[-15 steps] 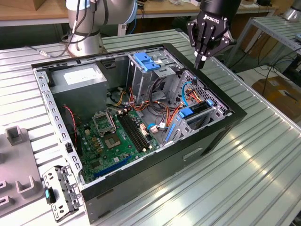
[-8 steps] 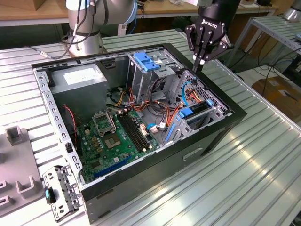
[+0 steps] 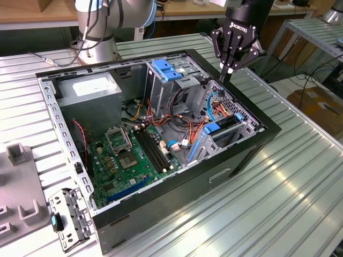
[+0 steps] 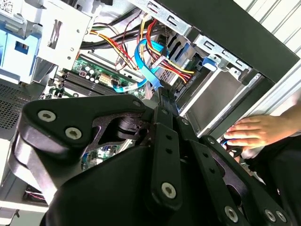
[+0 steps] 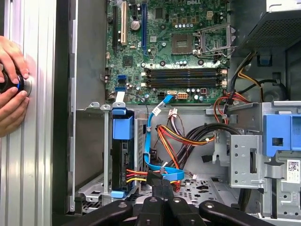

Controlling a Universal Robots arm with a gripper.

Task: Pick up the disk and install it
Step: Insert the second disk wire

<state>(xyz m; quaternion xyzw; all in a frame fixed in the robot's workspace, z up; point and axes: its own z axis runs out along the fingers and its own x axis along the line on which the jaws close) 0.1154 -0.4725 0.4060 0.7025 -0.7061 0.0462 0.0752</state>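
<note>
The fingers (image 3: 225, 68) are pressed together into one narrow tip with nothing between them. In the exterior view the gripper (image 3: 224, 76) hangs over the far corner of the open computer case (image 3: 252, 155), just above the drive cage (image 3: 236, 126). The case lies on its side on the ribbed bench (image 3: 278, 214). A blue bracket (image 3: 218, 127) shows at the cage mouth, and the disk (image 3: 228, 124) appears to stand on edge in the slot behind it, largely hidden.

In the second wrist view the closed fingers (image 4: 164, 141) point down at the blue data cable (image 4: 143, 59) and the red and yellow power leads (image 4: 164, 66). A person's hand (image 4: 254, 132) rests on the bench beyond the case wall.

In the first wrist view the disk (image 5: 123, 162) sits upright in the cage, dark edge outward, with blue bracket tabs at both ends. Orange and yellow leads (image 5: 136, 175) run to it, so it looks seated already. Two hands (image 5: 11, 84) hold a small round object on the bench.

As a judgement, the disk is rigid, dense for its size, smooth on its metal faces and sensitive to knocks. The long bracketed edges are the safest hold, clear of the label face and the connector end.
</note>
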